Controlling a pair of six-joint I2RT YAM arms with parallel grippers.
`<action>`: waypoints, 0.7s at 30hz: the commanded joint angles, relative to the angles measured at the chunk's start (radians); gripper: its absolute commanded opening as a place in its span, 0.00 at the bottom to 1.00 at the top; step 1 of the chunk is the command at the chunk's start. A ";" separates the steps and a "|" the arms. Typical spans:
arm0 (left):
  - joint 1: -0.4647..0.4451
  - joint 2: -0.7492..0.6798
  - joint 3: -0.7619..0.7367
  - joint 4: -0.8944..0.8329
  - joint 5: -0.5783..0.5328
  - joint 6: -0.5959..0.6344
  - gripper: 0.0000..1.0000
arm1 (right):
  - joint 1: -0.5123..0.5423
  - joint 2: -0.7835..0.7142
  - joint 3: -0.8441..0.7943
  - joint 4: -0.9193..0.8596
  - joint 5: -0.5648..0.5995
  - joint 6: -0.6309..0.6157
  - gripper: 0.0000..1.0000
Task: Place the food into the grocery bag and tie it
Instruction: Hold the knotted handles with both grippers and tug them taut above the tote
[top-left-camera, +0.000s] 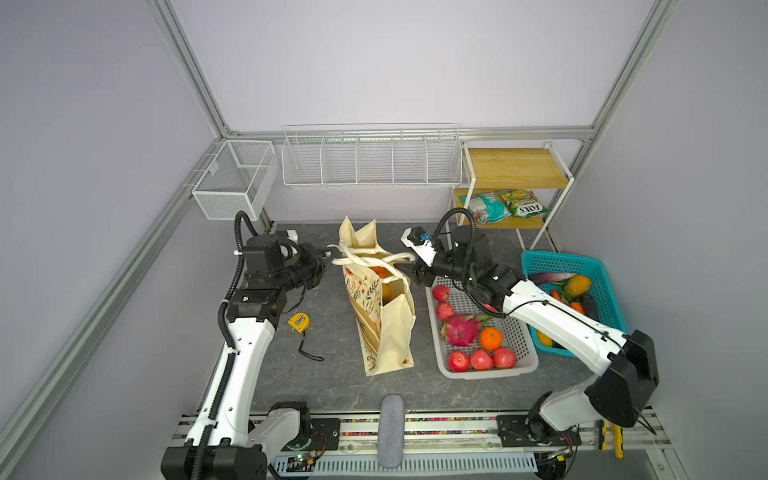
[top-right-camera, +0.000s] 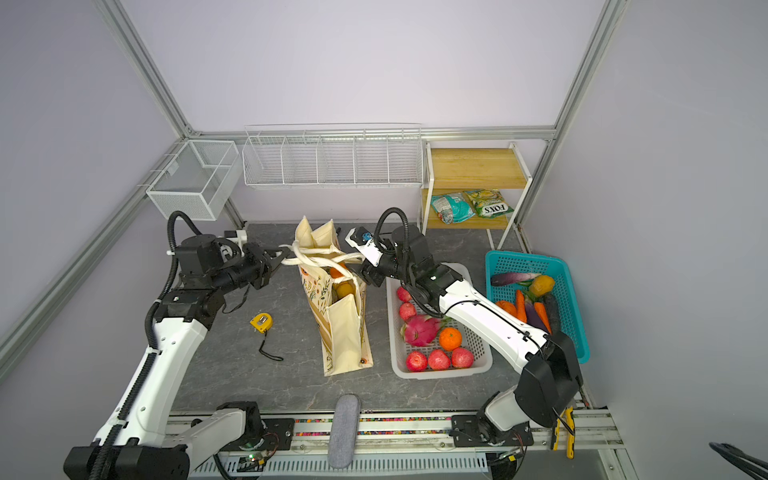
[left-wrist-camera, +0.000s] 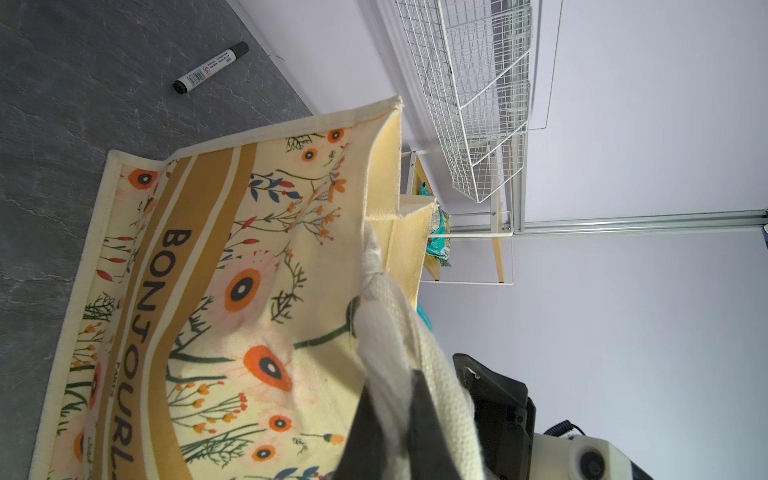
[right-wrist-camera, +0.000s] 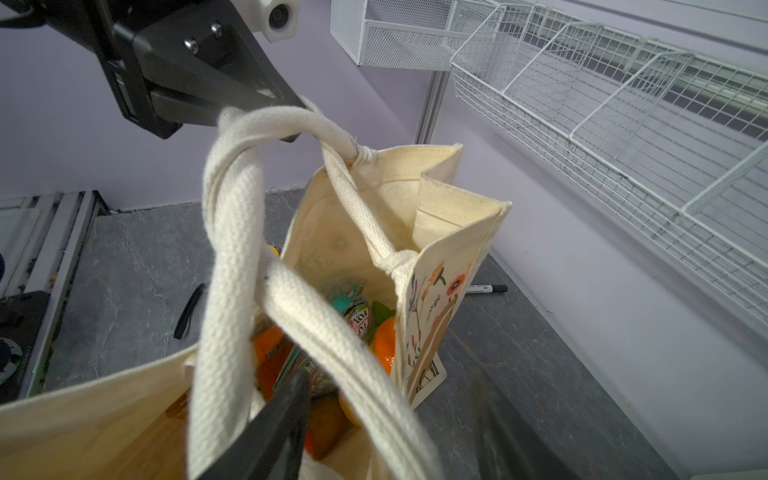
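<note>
The cream floral grocery bag (top-left-camera: 386, 320) (top-right-camera: 340, 328) stands upright mid-table with its mouth open. Its two white rope handles (top-left-camera: 365, 259) (right-wrist-camera: 232, 232) are wound around each other above the mouth. My left gripper (top-left-camera: 328, 259) (left-wrist-camera: 392, 399) is shut on a rope handle at the bag's left. My right gripper (top-left-camera: 409, 272) (right-wrist-camera: 390, 395) is open at the bag's right, and the other handle runs loosely between its spread fingers. Food lies inside the bag: an orange fruit (right-wrist-camera: 384, 340), a yellow one (top-left-camera: 386, 291) and crinkly packets (right-wrist-camera: 357, 311).
Right of the bag, under my right arm, sits a white basket (top-left-camera: 528, 365) of fruit, then a teal basket (top-left-camera: 540, 257) of vegetables. A wooden shelf (top-left-camera: 515, 166) behind holds two packets (top-left-camera: 490, 208). A yellow tape measure (top-left-camera: 298, 322) and a marker (left-wrist-camera: 210, 68) lie on the table.
</note>
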 joint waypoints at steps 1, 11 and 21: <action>-0.007 0.004 -0.026 -0.001 -0.004 0.016 0.00 | 0.017 0.027 0.055 -0.080 -0.027 -0.158 0.64; -0.015 0.013 -0.020 0.005 -0.007 0.018 0.00 | 0.081 0.102 0.166 -0.185 -0.029 -0.308 0.54; -0.025 0.015 -0.022 0.003 -0.012 0.017 0.00 | 0.092 0.128 0.200 -0.172 -0.008 -0.322 0.33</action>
